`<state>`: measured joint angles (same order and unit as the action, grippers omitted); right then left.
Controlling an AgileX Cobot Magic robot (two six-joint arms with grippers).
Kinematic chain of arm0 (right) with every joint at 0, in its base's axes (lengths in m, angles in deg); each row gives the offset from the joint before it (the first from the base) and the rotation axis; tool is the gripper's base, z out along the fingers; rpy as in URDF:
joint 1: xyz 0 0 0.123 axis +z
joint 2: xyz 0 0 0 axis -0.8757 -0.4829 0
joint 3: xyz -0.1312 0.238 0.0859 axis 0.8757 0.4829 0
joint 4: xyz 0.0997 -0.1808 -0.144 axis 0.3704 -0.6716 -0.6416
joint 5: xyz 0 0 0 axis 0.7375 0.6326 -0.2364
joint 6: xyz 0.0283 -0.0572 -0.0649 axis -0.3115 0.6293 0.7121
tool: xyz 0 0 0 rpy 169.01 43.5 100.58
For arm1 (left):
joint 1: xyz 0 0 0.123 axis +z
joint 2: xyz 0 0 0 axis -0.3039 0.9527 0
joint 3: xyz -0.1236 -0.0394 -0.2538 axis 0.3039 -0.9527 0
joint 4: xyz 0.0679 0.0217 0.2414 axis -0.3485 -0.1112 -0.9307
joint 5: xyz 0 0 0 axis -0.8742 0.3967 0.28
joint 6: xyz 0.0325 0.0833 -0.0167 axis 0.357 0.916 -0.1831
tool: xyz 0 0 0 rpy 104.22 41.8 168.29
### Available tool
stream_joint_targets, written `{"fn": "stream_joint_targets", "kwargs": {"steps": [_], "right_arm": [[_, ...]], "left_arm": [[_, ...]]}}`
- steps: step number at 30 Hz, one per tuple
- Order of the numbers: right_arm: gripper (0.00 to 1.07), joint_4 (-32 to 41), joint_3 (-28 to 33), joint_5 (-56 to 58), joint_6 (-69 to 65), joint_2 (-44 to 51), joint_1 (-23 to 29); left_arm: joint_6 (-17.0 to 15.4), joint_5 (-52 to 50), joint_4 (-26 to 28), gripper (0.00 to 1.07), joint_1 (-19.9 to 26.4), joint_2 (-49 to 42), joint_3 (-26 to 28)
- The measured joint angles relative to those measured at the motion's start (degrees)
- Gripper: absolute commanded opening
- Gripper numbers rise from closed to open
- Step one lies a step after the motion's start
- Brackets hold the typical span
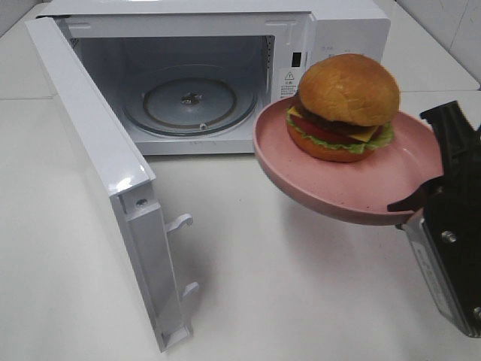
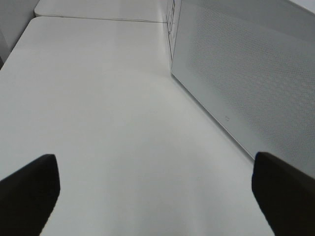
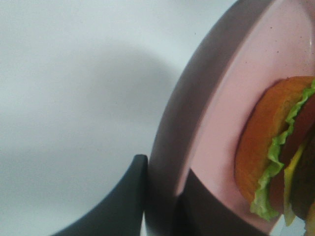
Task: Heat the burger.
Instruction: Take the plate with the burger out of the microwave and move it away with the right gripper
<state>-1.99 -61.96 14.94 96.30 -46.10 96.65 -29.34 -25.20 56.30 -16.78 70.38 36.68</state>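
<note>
**Burger rides a pink plate near the open microwave**

Nearest on the right, the right gripper [image 1: 415, 201] is clamped on the rim of the plate [image 1: 353, 197], one dark finger over the edge and one under it. Pinching the rim this way keeps the plate roughly level above the table [image 1: 301, 301], so the food does not slide, and leaves the whole far side free. The plate is smooth, matte pink and shallow, with a raised lip that gives the fingers something to bite.

The burger [image 1: 344, 107] sits on the plate toward its far side, well away from the gripper. Its bun is domed and glossy golden-brown; frilly green lettuce, red tomato, a corner of yellow cheese and a dark patty show beneath.

On the left, the microwave door [image 1: 98, 162] swings out toward us, hard white and glossy.

The left gripper [image 2: 152, 189] shows only in its wrist view, its jaws wide apart and holding nothing, beside the door's perforated panel.

Farthest back, the microwave [image 1: 225, 68] stands open, its round glass turntable [image 1: 189, 103] bare.
</note>
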Motion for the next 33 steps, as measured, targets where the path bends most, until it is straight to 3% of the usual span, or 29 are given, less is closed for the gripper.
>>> {"fn": "stream_joint_targets", "kwargs": {"steps": [7, 14, 33], "right_arm": [[0.04, -3.6, 0.0, 10.8, -8.9, 9.7, 0.0], [0.05, -6.9, 0.0, 19.0, -16.4, 11.7, 0.0], [0.06, -14.9, 0.2, 23.4, -39.4, 12.0, 0.0]], "left_arm": [[0.0, 0.0, 0.0, 0.98, 0.0, 0.0, 0.0], [0.0, 0.0, 0.0, 0.98, 0.0, 0.0, 0.0], [0.0, 0.0, 0.0, 0.98, 0.0, 0.0, 0.0]]}}
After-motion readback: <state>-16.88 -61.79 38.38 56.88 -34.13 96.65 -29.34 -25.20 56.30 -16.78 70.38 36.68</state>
